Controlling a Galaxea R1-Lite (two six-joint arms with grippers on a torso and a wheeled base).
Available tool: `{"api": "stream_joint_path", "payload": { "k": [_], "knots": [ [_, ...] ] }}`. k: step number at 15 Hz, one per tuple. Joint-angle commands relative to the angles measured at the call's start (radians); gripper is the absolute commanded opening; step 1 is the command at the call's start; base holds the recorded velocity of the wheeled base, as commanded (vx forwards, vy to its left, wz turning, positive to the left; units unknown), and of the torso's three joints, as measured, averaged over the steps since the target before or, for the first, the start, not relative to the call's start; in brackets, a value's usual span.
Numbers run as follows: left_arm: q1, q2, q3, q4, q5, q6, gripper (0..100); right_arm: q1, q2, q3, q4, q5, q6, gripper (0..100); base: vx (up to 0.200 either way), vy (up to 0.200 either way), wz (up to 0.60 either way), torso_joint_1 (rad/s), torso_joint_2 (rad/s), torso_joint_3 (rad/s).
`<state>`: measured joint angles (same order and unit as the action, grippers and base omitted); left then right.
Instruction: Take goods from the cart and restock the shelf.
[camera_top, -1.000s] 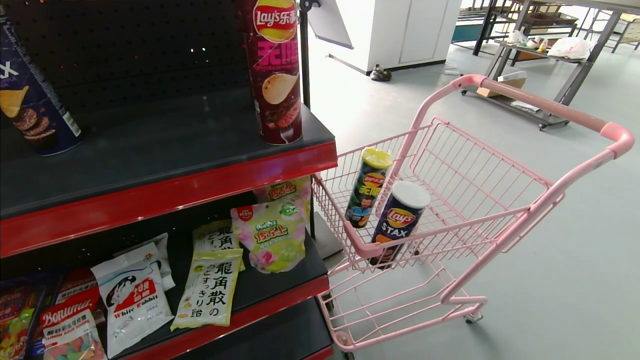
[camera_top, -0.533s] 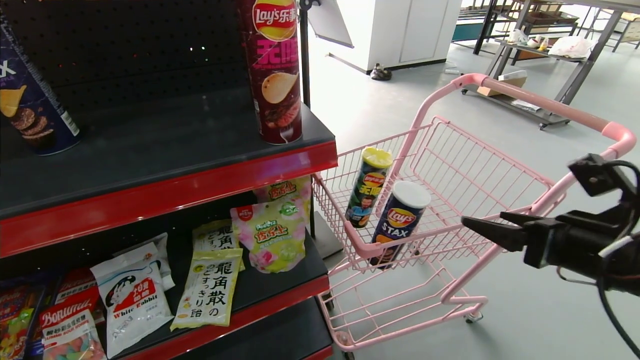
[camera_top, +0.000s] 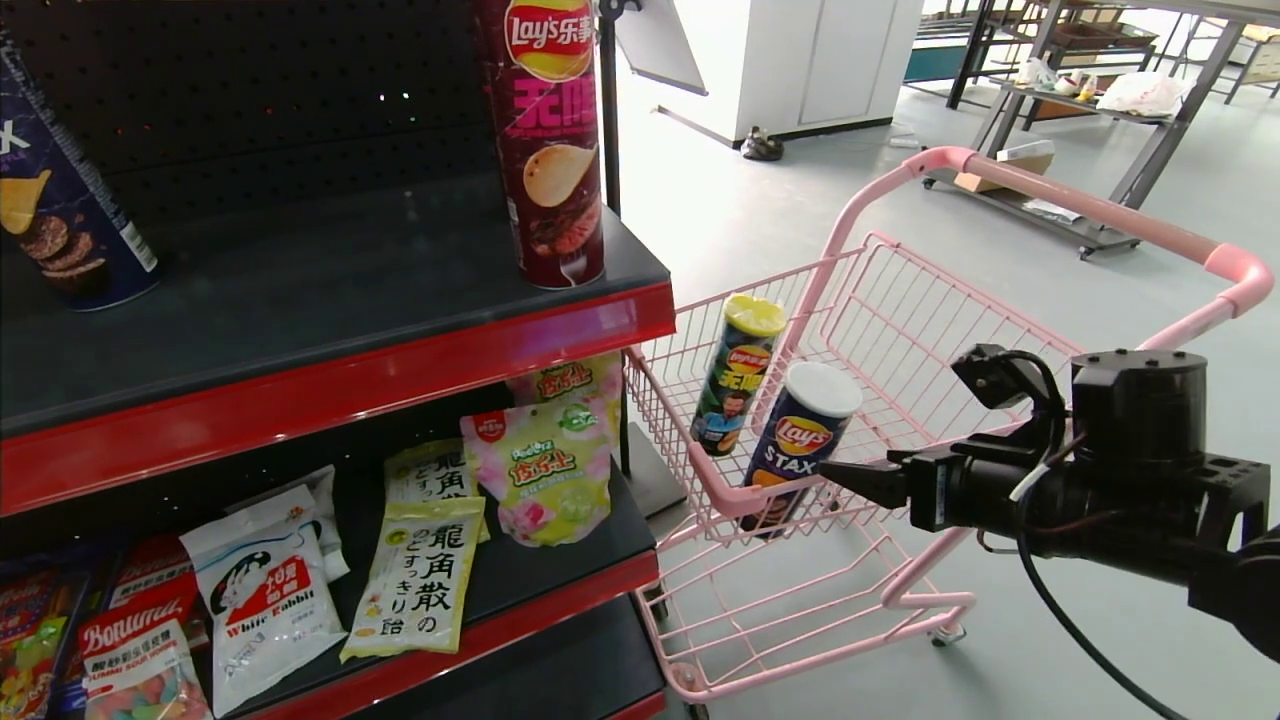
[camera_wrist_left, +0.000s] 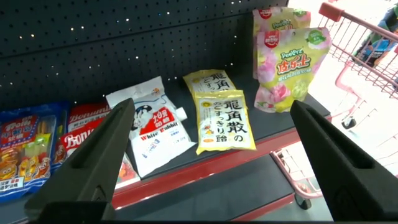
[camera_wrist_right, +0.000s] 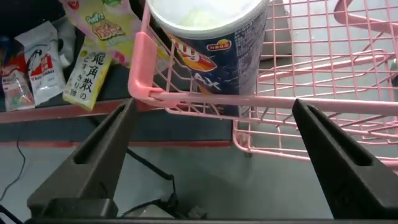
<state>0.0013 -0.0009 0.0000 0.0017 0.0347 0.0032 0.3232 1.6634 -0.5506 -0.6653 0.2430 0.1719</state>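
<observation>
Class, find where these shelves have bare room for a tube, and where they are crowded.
Free: dark upper shelf board between the dark blue cardboard tube and the tall maroon tube. Crowded: lower shelf, covered with plastic snack bags.

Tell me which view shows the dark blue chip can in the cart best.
Head view: the dark blue can stands, lid to base, inside the cart. The right wrist view crops it to lid and upper body; the left wrist view gives at most a blurred scrap.
</observation>
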Motion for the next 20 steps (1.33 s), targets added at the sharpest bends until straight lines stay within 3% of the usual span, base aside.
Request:
{"api": "stream_joint_path", "payload": {
  "k": [1,11,15,20],
  "knots": [
    [0.0,0.001,0.0,0.0,0.001,0.0,100,0.01,0.041,-0.031,0.0,-0.001,0.0,100,0.0,0.0,0.0,0.0,0.0,0.0],
    [0.0,0.001,0.0,0.0,0.001,0.0,100,0.027,0.234,-0.213,-0.013,-0.005,-0.052,100,0.0,0.0,0.0,0.0,0.0,0.0],
    [0.0,0.001,0.0,0.0,0.001,0.0,100,0.028,0.351,-0.232,-0.185,-0.008,-0.055,100,0.0,0.0,0.0,0.0,0.0,0.0],
    [0.0,0.001,0.0,0.0,0.001,0.001,100,0.031,0.406,-0.302,-0.209,-0.005,-0.052,100,0.0,0.0,0.0,0.0,0.0,0.0]
  ]
}}
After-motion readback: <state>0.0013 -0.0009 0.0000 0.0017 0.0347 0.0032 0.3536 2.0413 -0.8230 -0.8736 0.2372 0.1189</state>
